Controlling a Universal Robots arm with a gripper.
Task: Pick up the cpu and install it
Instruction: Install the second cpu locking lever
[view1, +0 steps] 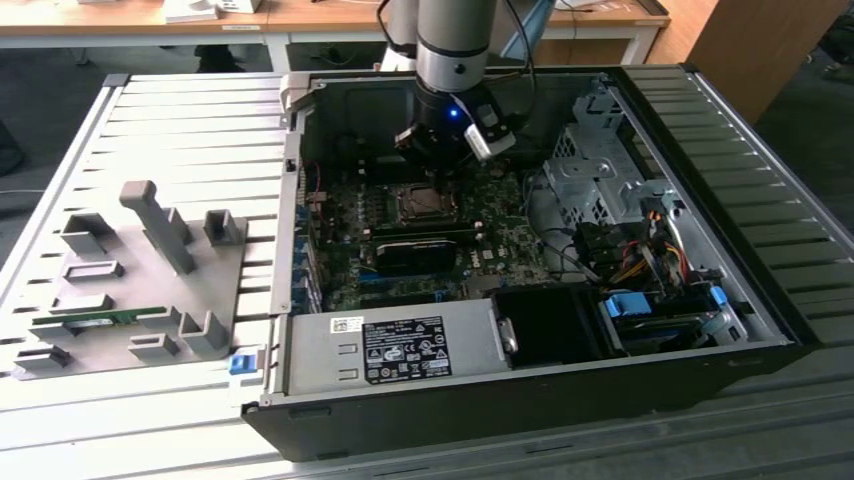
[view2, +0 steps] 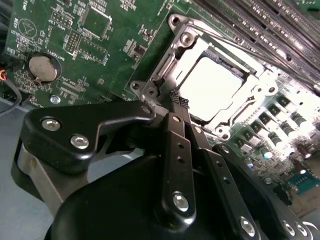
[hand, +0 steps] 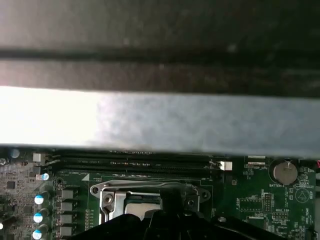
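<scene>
- The gripper (view2: 178, 100) has its two fingers (view2: 176, 145) pressed together with no gap between the tips, and nothing shows clamped between them.
- In the second wrist view the closed fingertips sit at the edge of the socket frame (view2: 172, 47), touching or just above its metal rim; I cannot tell which.
- The cpu (view2: 212, 85) lies flat in the socket just beyond the fingertips, its bright silver top facing up inside the frame, apart from the fingers.
- In the first wrist view the cpu (hand: 142, 201) shows as a pale square within the socket frame (hand: 150, 189), with the dark gripper body in front of it.
- In the exterior view the arm (view1: 454, 40) comes straight down into the open computer case (view1: 534, 400), wrist vertical, with the gripper (view1: 441, 178) pointing down right above the socket (view1: 427, 203) on the motherboard (view1: 360, 280).
- Well apart from the gripper, toward the exterior view's left, a grey fixture plate (view1: 80, 355) with plastic blocks lies on the slatted table (view1: 187, 110), and a green memory stick (view1: 100, 320) rests on it.
- Nearer the camera than the gripper, the power supply (view1: 387, 350) sits in the case's front corner.
- Toward the exterior view's right of the gripper, a metal drive cage (view1: 601, 160) stands above a bundle of coloured cables (view1: 641, 250).
- A round coin battery (view2: 42, 68) sits on the board, off to the side of the fingers in the second wrist view.
</scene>
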